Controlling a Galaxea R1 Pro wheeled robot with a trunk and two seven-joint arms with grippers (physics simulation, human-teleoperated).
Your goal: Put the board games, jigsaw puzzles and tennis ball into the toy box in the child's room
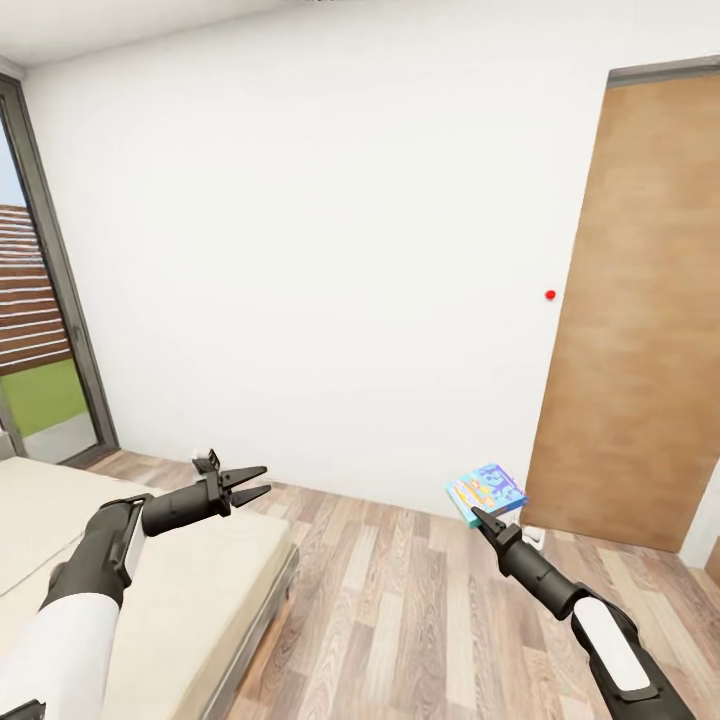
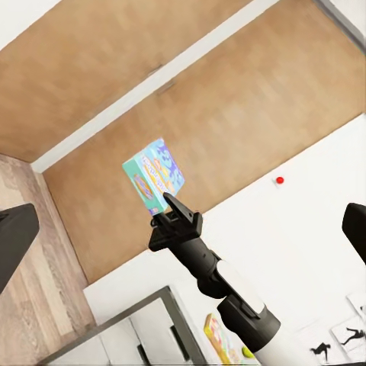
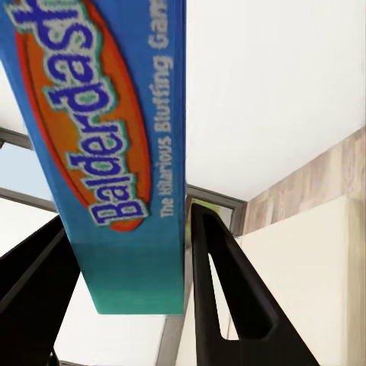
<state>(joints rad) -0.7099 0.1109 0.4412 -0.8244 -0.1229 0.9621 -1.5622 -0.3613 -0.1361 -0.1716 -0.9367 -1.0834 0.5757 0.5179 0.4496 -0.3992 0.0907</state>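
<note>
While the robot faces a plain white wall (image 1: pixel 330 250) in the head view, a tall brown wooden door (image 1: pixel 640 310) stands at about 3 o'clock, with a small red dot (image 1: pixel 550 295) on the wall just beside its frame. Pale wood-plank flooring (image 1: pixel 400 600) spreads across the lower middle. At 8 o'clock lies the low bed with a beige mattress cover (image 1: pixel 200 570), and past it at 9 o'clock a dark-framed glass door (image 1: pixel 60 300) shows green lawn outside.

Over the bed hangs the left gripper (image 1: pixel 252 484), black, its jaws spread apart with nothing between them. At roughly 5 o'clock the right gripper (image 1: pixel 478 515) reaches up and forward over the floor, its jaws pinching the lower edge of a small blue rectangular board game box (image 1: pixel 487 491), which is tilted and held in the air, well clear of bed and floor.

From the left wrist view, the same box (image 2: pixel 154 174) shows a teal side and a bright printed face, standing up from the right gripper (image 2: pixel 169 204). From the right wrist view, the box (image 3: pixel 107 137) sits between the two black fingers (image 3: pixel 229 290); its blue edge reads "Balderdash" on an orange oval.
</note>
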